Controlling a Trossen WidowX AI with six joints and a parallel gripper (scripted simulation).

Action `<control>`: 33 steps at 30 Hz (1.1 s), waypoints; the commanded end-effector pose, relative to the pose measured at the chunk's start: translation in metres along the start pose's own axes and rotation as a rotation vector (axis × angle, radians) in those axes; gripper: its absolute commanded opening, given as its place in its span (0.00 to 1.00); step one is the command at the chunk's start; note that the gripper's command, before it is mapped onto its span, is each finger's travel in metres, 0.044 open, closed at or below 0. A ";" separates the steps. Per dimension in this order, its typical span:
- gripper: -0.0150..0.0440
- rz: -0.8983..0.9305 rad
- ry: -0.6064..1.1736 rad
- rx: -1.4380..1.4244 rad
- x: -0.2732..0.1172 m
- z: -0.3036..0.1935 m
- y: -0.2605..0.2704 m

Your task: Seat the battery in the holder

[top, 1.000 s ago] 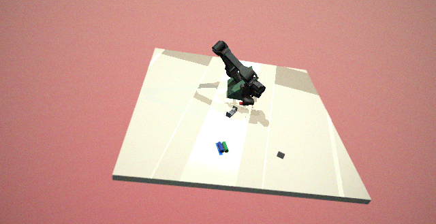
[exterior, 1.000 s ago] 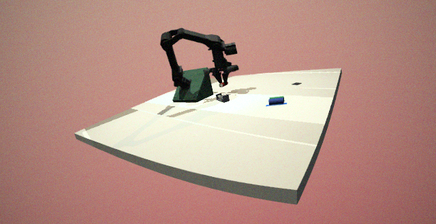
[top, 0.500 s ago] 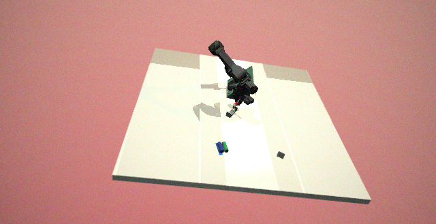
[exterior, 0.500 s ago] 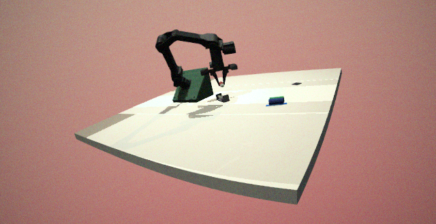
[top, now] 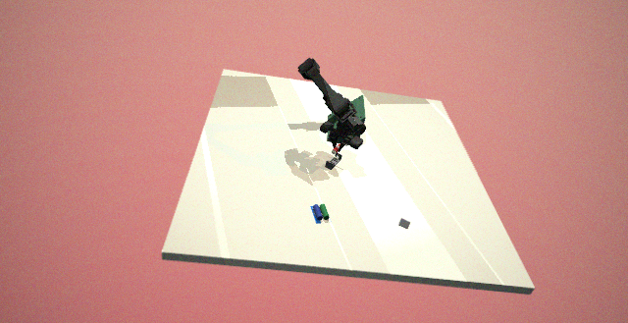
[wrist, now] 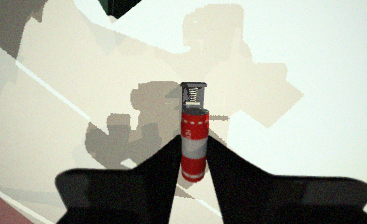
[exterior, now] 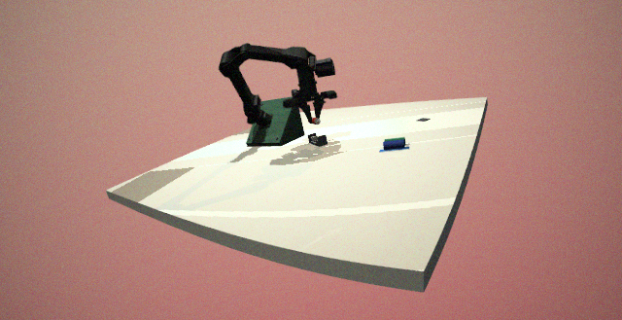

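Observation:
A red battery with a pale band [top: 337, 148] [exterior: 316, 121] [wrist: 194, 147] is in my gripper [top: 336, 149] [exterior: 315, 120] [wrist: 193, 139], which is shut on its sides. The battery is held above the table, clear of the holder in the exterior view. The small dark holder [top: 333, 163] [exterior: 318, 140] [wrist: 201, 92] stands below the gripper. In the wrist view the holder's coil spring [wrist: 193, 94] shows at its far end, and the battery's dark flat end [wrist: 196, 111] points toward it. The battery hides the rest of the holder there, including the lip.
A blue cylinder [top: 317, 212] [exterior: 395, 144] and a green cylinder [top: 324, 211] lie side by side at a blue strip, away from the holder. A small dark grey square [top: 404, 223] [exterior: 423, 120] lies farther off. The arm's green wedge base [top: 360, 106] [exterior: 278, 127] stands behind the holder.

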State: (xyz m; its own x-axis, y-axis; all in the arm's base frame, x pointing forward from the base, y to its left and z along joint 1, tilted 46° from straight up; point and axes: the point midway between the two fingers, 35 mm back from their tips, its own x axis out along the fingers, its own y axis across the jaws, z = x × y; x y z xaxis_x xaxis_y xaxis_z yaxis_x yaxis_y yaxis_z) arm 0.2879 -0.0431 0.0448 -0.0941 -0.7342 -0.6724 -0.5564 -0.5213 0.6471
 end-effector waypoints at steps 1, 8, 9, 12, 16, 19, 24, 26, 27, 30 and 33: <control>0.38 -0.007 0.041 -0.006 0.005 -0.003 0.000; 0.38 -0.015 0.129 -0.001 0.019 -0.005 -0.003; 0.38 -0.016 0.141 0.000 0.021 -0.005 -0.003; 0.38 -0.016 0.176 0.003 0.026 -0.006 -0.002; 0.38 -0.014 0.219 0.009 0.033 -0.006 -0.001; 0.38 -0.011 0.248 0.014 0.036 -0.006 0.000; 0.38 -0.009 0.256 0.014 0.037 -0.006 0.001; 0.38 -0.010 0.264 0.014 0.038 -0.006 0.000; 0.38 -0.011 0.270 0.014 0.038 -0.006 0.000; 0.38 -0.014 0.287 0.013 0.040 -0.006 -0.002; 0.38 -0.017 0.304 0.012 0.042 -0.005 -0.003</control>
State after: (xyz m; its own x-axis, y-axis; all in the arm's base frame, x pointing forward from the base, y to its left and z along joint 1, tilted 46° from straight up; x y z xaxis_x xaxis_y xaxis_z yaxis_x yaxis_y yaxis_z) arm 0.2911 -0.0740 0.0174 0.1471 -0.8187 -0.5550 -0.5671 -0.5295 0.6309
